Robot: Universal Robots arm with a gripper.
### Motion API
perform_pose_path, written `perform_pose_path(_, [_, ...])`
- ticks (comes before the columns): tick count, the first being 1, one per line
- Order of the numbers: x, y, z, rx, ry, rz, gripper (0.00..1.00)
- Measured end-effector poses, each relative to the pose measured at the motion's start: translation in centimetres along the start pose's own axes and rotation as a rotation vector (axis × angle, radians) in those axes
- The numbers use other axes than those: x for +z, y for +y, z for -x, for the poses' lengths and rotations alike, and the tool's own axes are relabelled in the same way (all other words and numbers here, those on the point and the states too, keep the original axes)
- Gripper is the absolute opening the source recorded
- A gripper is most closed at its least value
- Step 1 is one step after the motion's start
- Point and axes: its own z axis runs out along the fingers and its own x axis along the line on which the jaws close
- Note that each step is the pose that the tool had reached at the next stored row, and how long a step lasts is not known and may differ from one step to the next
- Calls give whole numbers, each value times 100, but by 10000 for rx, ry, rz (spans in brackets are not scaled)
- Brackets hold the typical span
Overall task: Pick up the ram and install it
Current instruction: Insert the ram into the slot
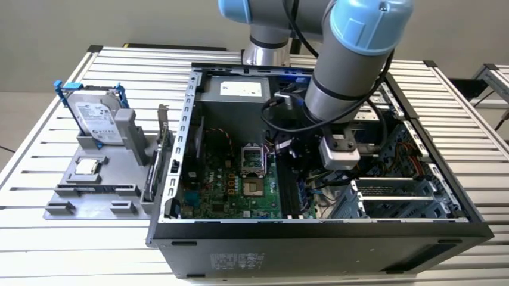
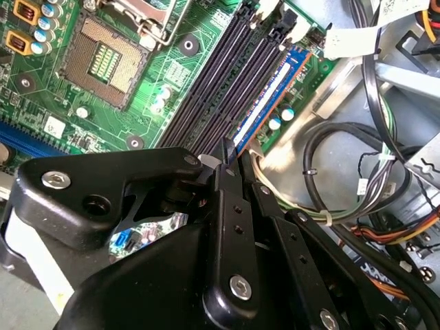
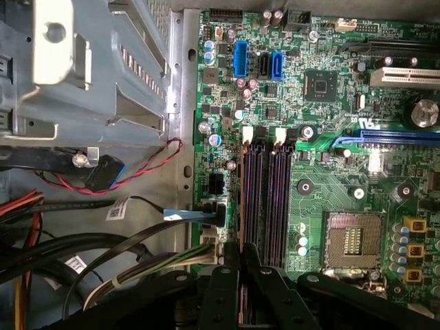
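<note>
While the arm reached down into the open computer case [image 1: 318, 229], the tool [image 2: 230, 155] stood closed on the middle of the ram [image 2: 265, 103], which sat edge-on in the outermost black slot beside the motherboard's [image 3: 323, 179] edge. Cable bundles [image 2: 344, 185] crowded the space just beside that slot. On the counter [image 1: 47, 238] at the exterior view's left stood a hard drive [image 1: 97, 116].
</note>
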Motion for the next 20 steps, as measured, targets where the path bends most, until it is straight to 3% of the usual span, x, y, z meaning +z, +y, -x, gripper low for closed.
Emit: perform_pose_path(20, [70,-2,0,-19,1,5,0])
